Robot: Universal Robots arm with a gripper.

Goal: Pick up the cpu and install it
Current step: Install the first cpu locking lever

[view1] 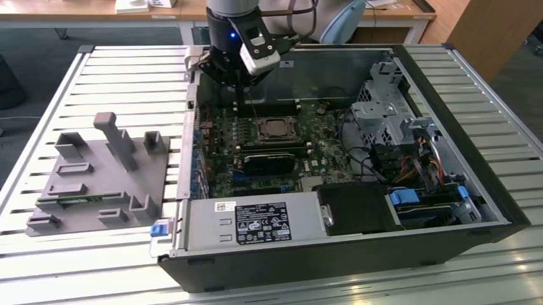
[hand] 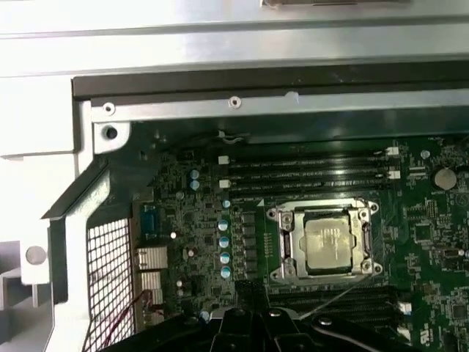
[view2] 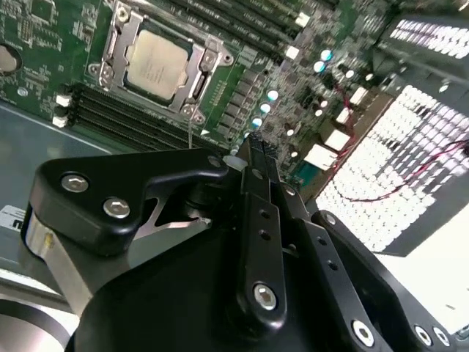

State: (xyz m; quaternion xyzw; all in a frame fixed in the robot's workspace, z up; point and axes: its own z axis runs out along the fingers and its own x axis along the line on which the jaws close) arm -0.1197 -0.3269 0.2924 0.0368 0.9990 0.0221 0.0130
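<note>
Gripper [view1: 240, 95] was closed on nothing; it was positioned above the far edge of the motherboard [view1: 254, 159], inside the open computer case [view1: 357, 254]. The cpu [view1: 276, 130] was seen seated in the socket frame [view2: 117, 44], near the far edge of the motherboard, in both wrist views [view2: 157, 62] [hand: 327, 244]. The case was laid on a slatted metal table [view1: 119, 70], with a grey fixture block [view1: 93, 181] placed beside it toward the exterior view's left. Wooden desks [view1: 102, 19] were noted beyond the table's far edge.
</note>
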